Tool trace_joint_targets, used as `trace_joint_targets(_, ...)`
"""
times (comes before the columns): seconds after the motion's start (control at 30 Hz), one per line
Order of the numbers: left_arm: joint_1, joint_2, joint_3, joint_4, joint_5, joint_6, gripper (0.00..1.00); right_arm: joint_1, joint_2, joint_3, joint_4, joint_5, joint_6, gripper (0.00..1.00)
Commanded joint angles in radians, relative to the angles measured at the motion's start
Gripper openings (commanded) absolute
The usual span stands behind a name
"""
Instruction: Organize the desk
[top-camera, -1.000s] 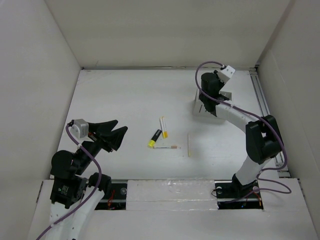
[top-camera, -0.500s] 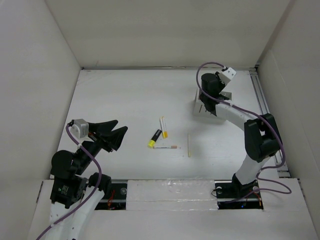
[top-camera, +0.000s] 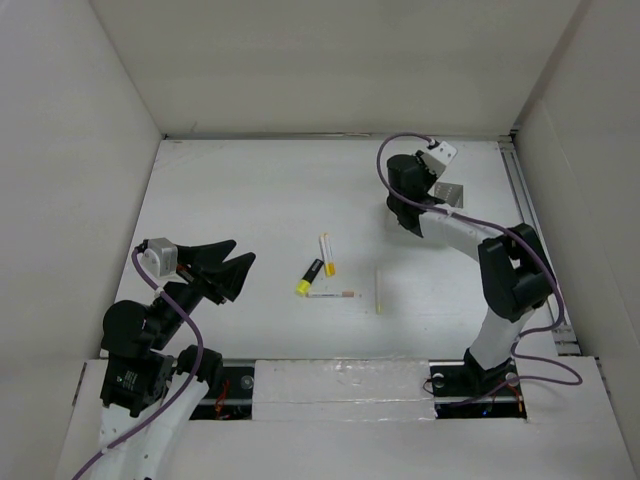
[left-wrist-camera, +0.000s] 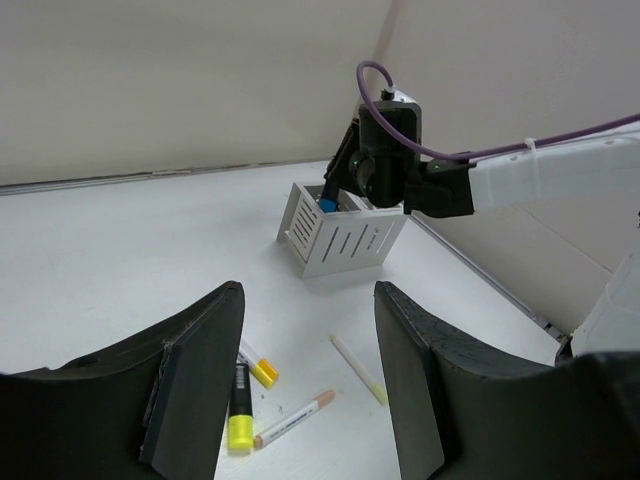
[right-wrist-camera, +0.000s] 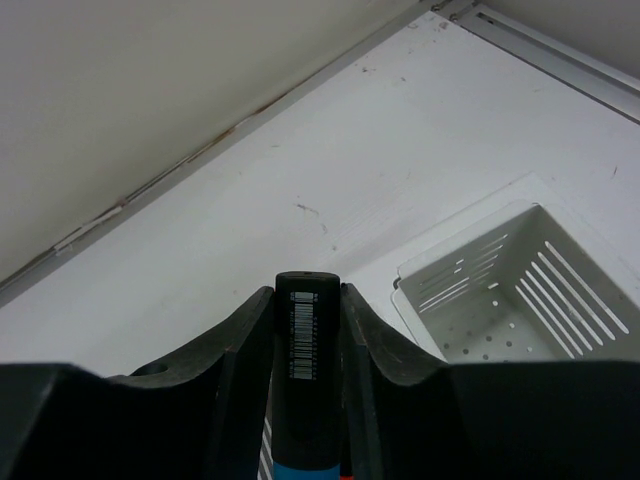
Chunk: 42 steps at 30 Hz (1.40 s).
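Note:
The white desk (top-camera: 250, 190) carries a black marker with a yellow cap (top-camera: 309, 277), a white pen with a yellow cap (top-camera: 327, 254), a white pen with a pink tip (top-camera: 332, 295) and a pale stick pen (top-camera: 379, 290). My right gripper (top-camera: 408, 208) hangs over the white slotted pen holder (left-wrist-camera: 340, 235) at the back right. It is shut on a black marker with a barcode and blue band (right-wrist-camera: 305, 370). One empty compartment of the holder (right-wrist-camera: 520, 290) shows beside it. My left gripper (top-camera: 235, 265) is open and empty, left of the loose pens.
A metal rail (top-camera: 525, 210) runs along the desk's right edge. Tall white wall panels (top-camera: 70, 150) close in the left, back and right sides. The loose pens (left-wrist-camera: 258, 365) lie between my left fingers in the left wrist view.
My right gripper has shifted a little left and turned over the pen holder, still holding the marker. The left arm and the loose pens have not moved.

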Motion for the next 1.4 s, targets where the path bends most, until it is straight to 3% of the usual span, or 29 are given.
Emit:
trace_joint_targets(0.0,0.004,0.001,-0.004,0.058,0.014,-0.005,0.51,0.024,-0.011,-0.001,0.052,0.032,-0.006,0.37)
trace_joint_targets(0.47,0.004,0.003,-0.006,0.056,0.014,-0.005,0.51,0.169,-0.081,-0.042,0.109,-0.022,-0.006,0.42)
trace_joint_targets(0.53,0.004,0.003,-0.004,0.053,0.014,-0.007,0.51,0.198,-0.098,-0.045,0.107,-0.045,-0.006,0.38)
trace_joint_targets(0.63,0.004,-0.001,-0.004,0.053,0.016,-0.005,0.51,0.251,-0.144,-0.062,0.106,-0.137,-0.02,0.21)
trace_joint_targets(0.67,0.004,-0.002,-0.002,0.055,0.016,-0.005,0.51,0.266,-0.165,-0.073,0.104,-0.163,-0.029,0.14)
trace_joint_targets(0.7,0.004,-0.007,-0.004,0.053,0.013,-0.005,0.51,0.283,-0.178,-0.082,0.095,-0.198,-0.03,0.0)
trace_joint_targets(1.0,0.004,-0.013,-0.004,0.053,0.014,-0.003,0.51,0.396,-0.347,-0.168,-0.095,-0.542,0.088,0.0)
trace_joint_targets(1.17,0.004,-0.016,-0.002,0.053,0.019,-0.005,0.51,0.435,-0.423,-0.193,-0.286,-0.591,0.111,0.0)
trace_joint_targets(1.2,0.004,-0.017,-0.001,0.055,0.019,-0.005,0.51,0.452,-0.434,-0.2,-0.335,-0.628,0.105,0.01)
trace_joint_targets(1.27,0.004,-0.017,-0.002,0.058,0.019,-0.007,0.51,0.466,-0.443,-0.22,-0.388,-0.681,0.1,0.12)
trace_joint_targets(1.3,0.004,-0.017,-0.001,0.059,0.019,-0.007,0.51,0.479,-0.443,-0.223,-0.45,-0.685,0.106,0.28)
trace_joint_targets(1.37,0.004,-0.01,-0.002,0.058,0.023,-0.007,0.51,0.495,-0.433,-0.255,-0.477,-0.68,0.135,0.43)
